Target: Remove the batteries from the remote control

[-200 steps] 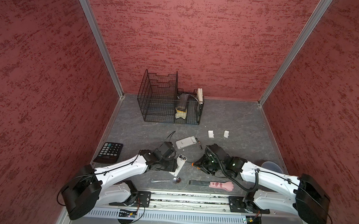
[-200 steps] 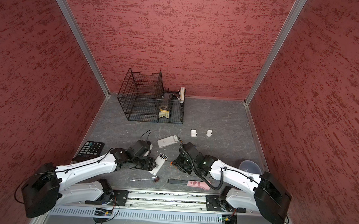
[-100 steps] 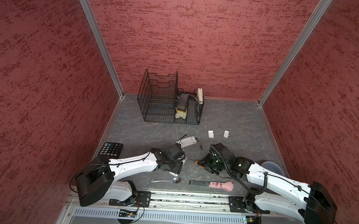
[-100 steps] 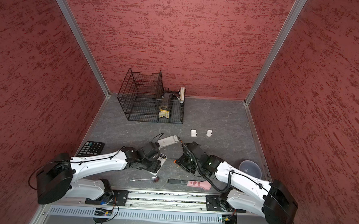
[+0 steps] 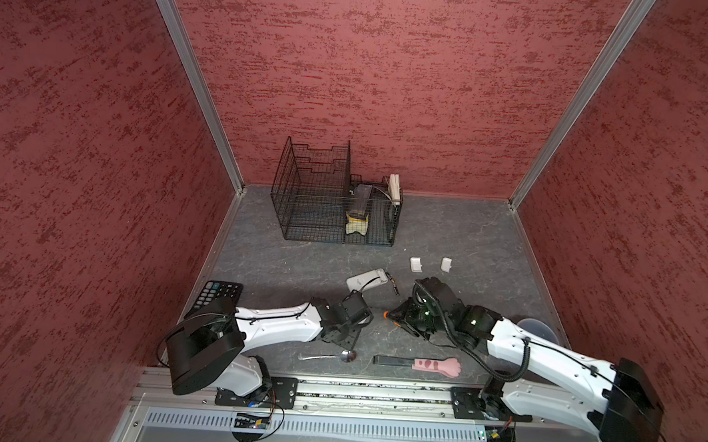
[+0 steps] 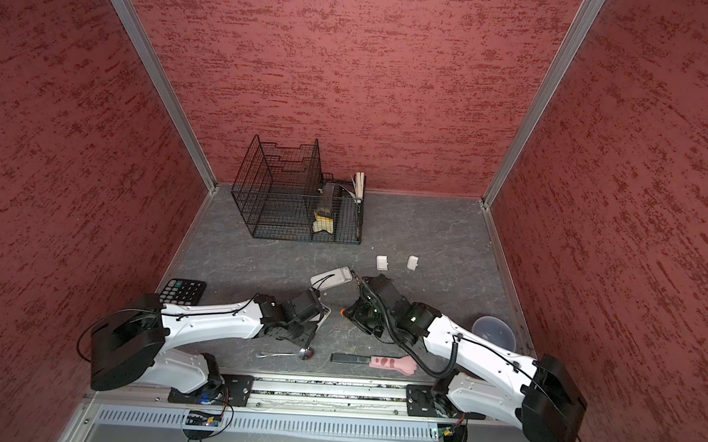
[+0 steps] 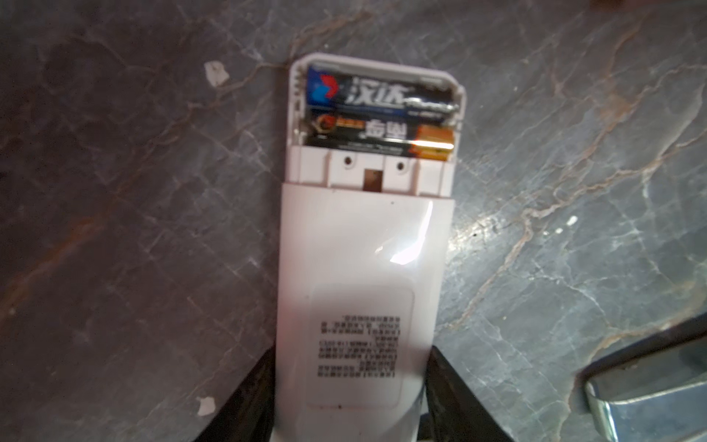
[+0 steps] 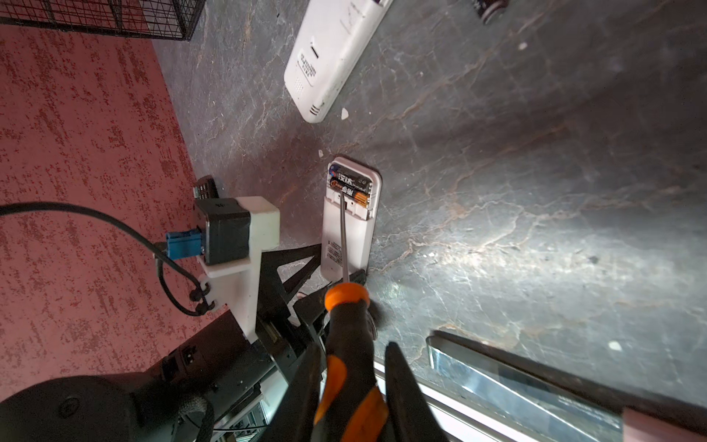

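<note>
A white remote control (image 7: 363,268) lies back up on the grey floor, its battery bay uncovered. Two batteries lie side by side in the bay: a black-and-blue one (image 7: 378,95) and a black one with a gold-orange end (image 7: 378,137). My left gripper (image 7: 352,350) is shut on the remote's lower end, a finger pressed against each side. My right gripper (image 8: 354,346) is shut on an orange-and-black screwdriver (image 8: 348,344). The screwdriver's thin shaft reaches over the remote (image 8: 350,229), with the tip at the edge of the bay beside the batteries (image 8: 350,185). In both top views the grippers (image 5: 362,314) (image 5: 397,315) face each other.
A second white remote (image 5: 366,279) lies just beyond, with a small black cylinder (image 5: 392,283) beside it. Two white covers (image 5: 415,264) sit farther back, and a wire basket (image 5: 332,204) stands at the wall. Calculator (image 5: 219,294), spoon (image 5: 328,356), pink paw tool (image 5: 419,363) and clear bowl (image 5: 538,329) lie around the arms.
My left gripper has moved right over the remote and narrowed its jaws onto its sides. My right gripper has shifted a little farther back with the screwdriver still in it.
</note>
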`<state>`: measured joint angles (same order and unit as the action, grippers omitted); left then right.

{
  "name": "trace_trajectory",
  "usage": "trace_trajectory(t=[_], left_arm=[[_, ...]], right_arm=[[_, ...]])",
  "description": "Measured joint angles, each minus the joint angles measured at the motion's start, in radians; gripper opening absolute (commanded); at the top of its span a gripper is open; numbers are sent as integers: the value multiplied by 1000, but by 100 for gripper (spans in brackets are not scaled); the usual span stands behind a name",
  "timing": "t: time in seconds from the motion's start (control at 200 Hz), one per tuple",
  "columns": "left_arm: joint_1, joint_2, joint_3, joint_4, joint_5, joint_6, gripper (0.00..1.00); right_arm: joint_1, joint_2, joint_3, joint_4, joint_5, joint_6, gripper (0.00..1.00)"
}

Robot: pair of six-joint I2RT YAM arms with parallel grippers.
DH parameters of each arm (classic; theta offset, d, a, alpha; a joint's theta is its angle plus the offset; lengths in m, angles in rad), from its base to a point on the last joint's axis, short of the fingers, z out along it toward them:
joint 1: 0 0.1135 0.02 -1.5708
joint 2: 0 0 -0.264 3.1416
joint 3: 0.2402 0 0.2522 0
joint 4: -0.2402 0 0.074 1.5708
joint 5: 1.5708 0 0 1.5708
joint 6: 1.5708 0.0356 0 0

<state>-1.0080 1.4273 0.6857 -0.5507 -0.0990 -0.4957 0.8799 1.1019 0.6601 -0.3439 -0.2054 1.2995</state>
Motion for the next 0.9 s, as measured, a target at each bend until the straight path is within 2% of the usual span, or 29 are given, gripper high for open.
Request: trace_trajectory(t=[0.085,0.361,0.897], left_arm=[[-1,0,0,1,-2,1,50],[0,4,2,1,-3,5,47],[5,5,3,0,3,8,47]], right_arm=[[0,9,0,10,0,6,0],[0,44,-5,59,-2,33,0],[0,98,-37,126,-27,63,0]])
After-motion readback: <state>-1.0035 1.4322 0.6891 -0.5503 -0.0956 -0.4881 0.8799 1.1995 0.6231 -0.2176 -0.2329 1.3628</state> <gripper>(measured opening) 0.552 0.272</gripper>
